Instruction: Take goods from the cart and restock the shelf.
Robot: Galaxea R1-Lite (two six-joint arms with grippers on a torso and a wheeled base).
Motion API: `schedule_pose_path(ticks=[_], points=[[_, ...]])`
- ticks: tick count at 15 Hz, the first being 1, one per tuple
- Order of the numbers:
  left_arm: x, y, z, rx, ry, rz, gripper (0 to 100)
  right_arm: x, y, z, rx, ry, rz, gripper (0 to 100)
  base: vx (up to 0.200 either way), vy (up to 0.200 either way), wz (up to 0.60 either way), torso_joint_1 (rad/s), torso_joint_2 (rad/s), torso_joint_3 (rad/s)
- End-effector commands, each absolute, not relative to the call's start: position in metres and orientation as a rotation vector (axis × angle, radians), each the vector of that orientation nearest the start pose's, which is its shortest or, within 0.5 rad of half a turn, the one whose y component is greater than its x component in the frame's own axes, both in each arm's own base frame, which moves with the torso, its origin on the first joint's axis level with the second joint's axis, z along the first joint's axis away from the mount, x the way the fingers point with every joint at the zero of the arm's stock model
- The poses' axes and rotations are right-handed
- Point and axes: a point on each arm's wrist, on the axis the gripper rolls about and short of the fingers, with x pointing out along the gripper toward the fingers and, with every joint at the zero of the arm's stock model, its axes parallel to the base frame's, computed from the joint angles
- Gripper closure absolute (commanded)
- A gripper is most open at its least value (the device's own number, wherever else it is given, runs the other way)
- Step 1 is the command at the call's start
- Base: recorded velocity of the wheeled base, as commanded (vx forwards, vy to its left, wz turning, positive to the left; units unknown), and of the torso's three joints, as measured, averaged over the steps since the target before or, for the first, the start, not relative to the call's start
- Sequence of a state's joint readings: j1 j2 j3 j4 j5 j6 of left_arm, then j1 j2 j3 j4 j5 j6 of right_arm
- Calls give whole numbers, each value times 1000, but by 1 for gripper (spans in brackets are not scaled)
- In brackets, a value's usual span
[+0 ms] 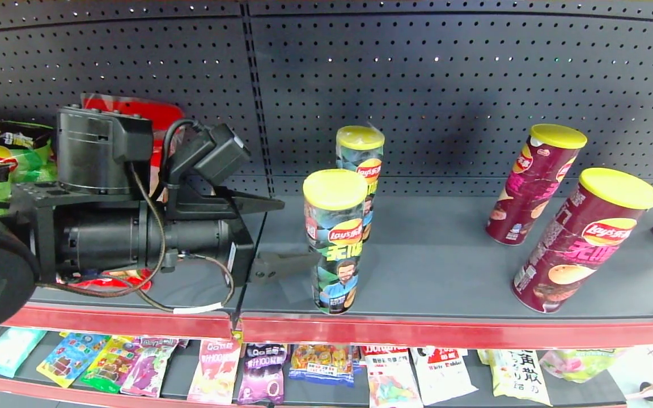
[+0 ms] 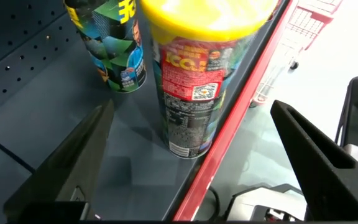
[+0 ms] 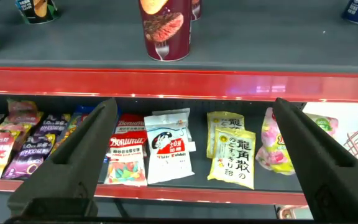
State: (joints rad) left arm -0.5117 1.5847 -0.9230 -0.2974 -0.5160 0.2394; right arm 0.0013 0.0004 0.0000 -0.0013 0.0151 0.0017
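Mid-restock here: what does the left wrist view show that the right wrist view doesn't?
Left wrist: the front green can near the shelf's lip, a second green can behind it, and the open left gripper facing them. Right wrist: a maroon can above the lower shelf's snack packets, framed by the open right gripper. Both: the shelf's red front edge.

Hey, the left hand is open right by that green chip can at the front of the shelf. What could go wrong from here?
1. The front green can stands close to the shelf's red lip; a brush from the open left hand could tip it off the front.
2. The second green can stands just behind it, so a push inward may topple both.
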Motion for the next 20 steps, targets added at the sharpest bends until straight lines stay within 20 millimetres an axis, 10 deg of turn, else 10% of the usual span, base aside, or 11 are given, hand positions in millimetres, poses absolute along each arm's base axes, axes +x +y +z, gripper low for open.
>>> schedule_pose_path(ticks=[1, 20], points=[[243, -149, 213, 215, 271, -1056, 0, -23, 0, 76, 2, -2, 17, 0, 0, 0, 0, 0, 0, 0], [272, -184, 204, 221, 280, -1095, 0, -23, 0, 76, 2, -2, 17, 0, 0, 0, 0, 0, 0, 0]])
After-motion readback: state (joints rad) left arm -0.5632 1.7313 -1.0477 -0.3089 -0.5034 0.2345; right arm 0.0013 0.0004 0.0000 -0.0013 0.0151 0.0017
